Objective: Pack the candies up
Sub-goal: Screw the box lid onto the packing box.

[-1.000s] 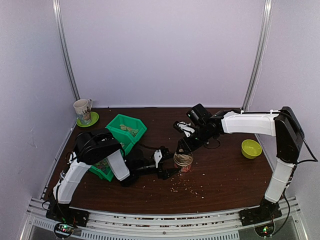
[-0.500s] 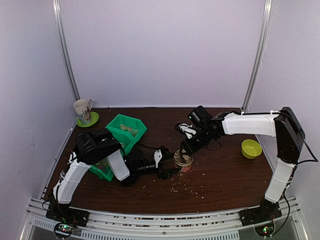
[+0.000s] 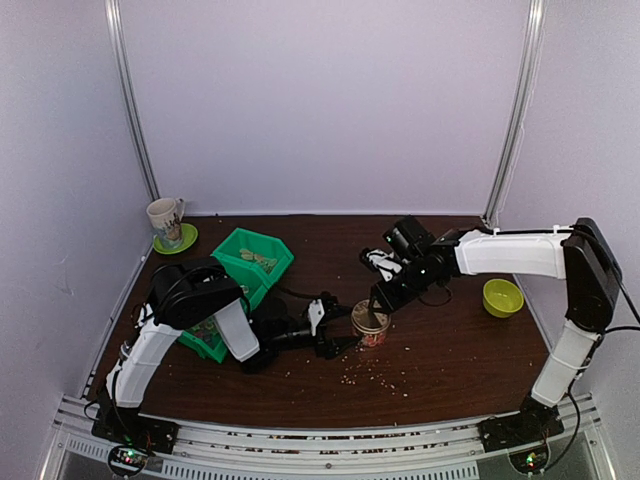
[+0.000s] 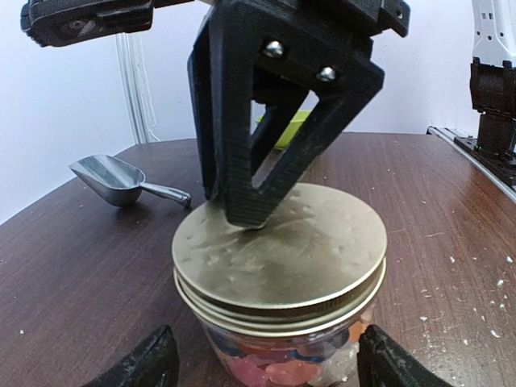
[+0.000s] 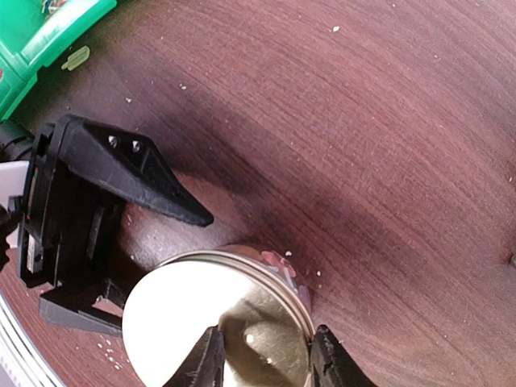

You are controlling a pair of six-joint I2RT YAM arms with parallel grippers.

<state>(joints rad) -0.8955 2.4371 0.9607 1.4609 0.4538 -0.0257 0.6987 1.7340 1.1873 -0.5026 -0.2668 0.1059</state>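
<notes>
The candies (image 4: 282, 372), pink, orange and blue, fill a clear jar (image 3: 369, 328) capped with a gold lid (image 4: 278, 246) at mid-table. More candies (image 3: 258, 260) lie in the green bins. My left gripper (image 4: 266, 364) lies low on the table, open, its jaws on either side of the jar. A strip of table shows between the left jaw and the glass. My right gripper (image 5: 270, 364) hangs over the jar, jaws apart. One of its fingers (image 4: 242, 161) rests its tip on the lid top, and the other stands just outside the lid's rim.
Stacked green bins (image 3: 245, 268) stand left of the jar, behind my left arm. A metal scoop (image 4: 113, 179) lies beyond the jar. At the right is a yellow-green bowl (image 3: 502, 297), at the far left a mug (image 3: 165, 218) on a green saucer. Pale crumbs (image 3: 375, 375) dot the front.
My right arm has shifted a little to the right over the jar and its jaws have narrowed. The left arm has not moved, and the jar has shifted slightly to the right.
</notes>
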